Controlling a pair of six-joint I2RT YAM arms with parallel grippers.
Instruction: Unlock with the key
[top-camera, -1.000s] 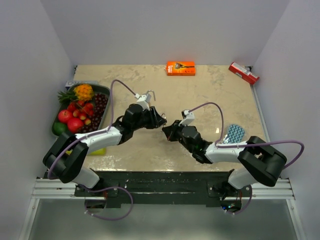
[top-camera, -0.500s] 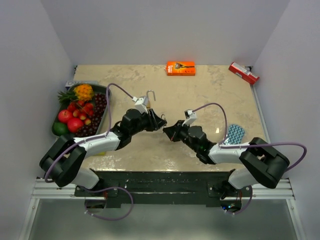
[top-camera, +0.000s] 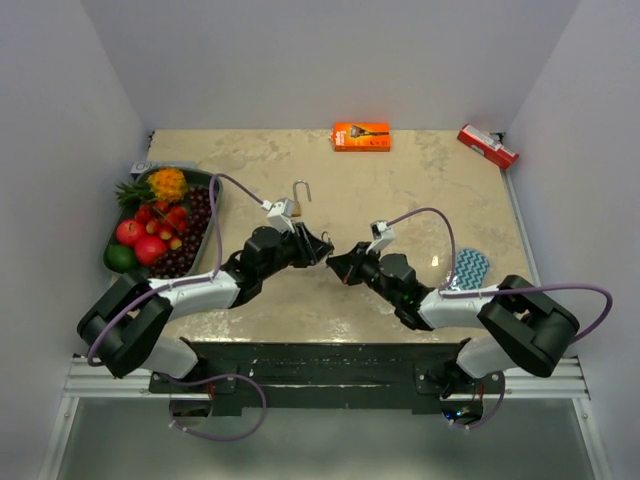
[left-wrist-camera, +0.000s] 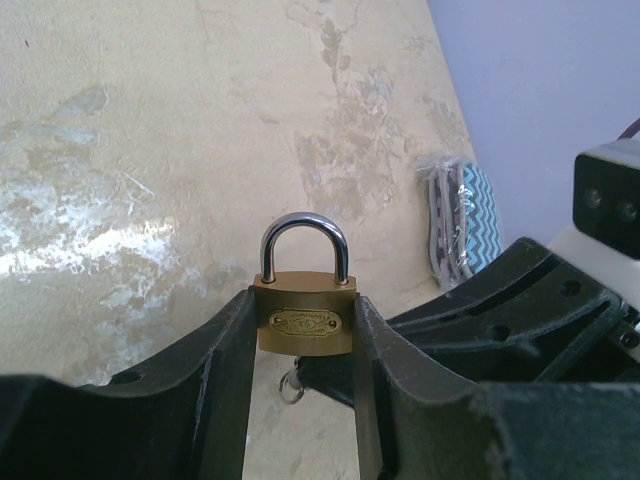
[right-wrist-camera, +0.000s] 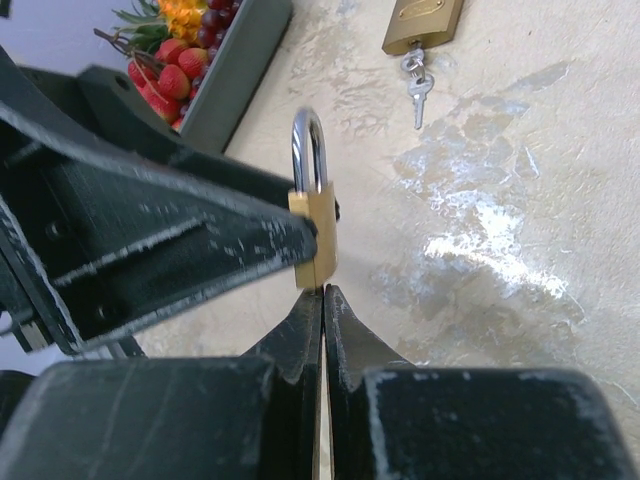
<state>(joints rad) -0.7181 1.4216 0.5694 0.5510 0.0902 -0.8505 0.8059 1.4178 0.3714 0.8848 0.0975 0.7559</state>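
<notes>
A brass padlock (left-wrist-camera: 305, 318) with its steel shackle closed stands upright between my left gripper's (left-wrist-camera: 305, 305) fingers, which are shut on its sides. In the top view the left gripper (top-camera: 321, 246) and right gripper (top-camera: 336, 262) meet tip to tip over the middle of the table. My right gripper (right-wrist-camera: 323, 292) is shut, its tips pressed against the underside of the padlock (right-wrist-camera: 318, 240). A small key ring (left-wrist-camera: 291, 384) hangs there beside the right fingertips. The key's blade is hidden between the tips and the lock.
A second brass padlock (top-camera: 290, 206) with an open shackle and its keys (right-wrist-camera: 415, 82) lies behind the left arm. A fruit tray (top-camera: 209, 190) stands at the left. An orange box (top-camera: 361, 136), a red box (top-camera: 487, 146) and a blue chevron packet (top-camera: 468, 267) lie further off.
The left arm has shifted slightly toward the near edge with the padlock, uncovering more of the second padlock. The right gripper's tips have closed up against the held padlock's underside.
</notes>
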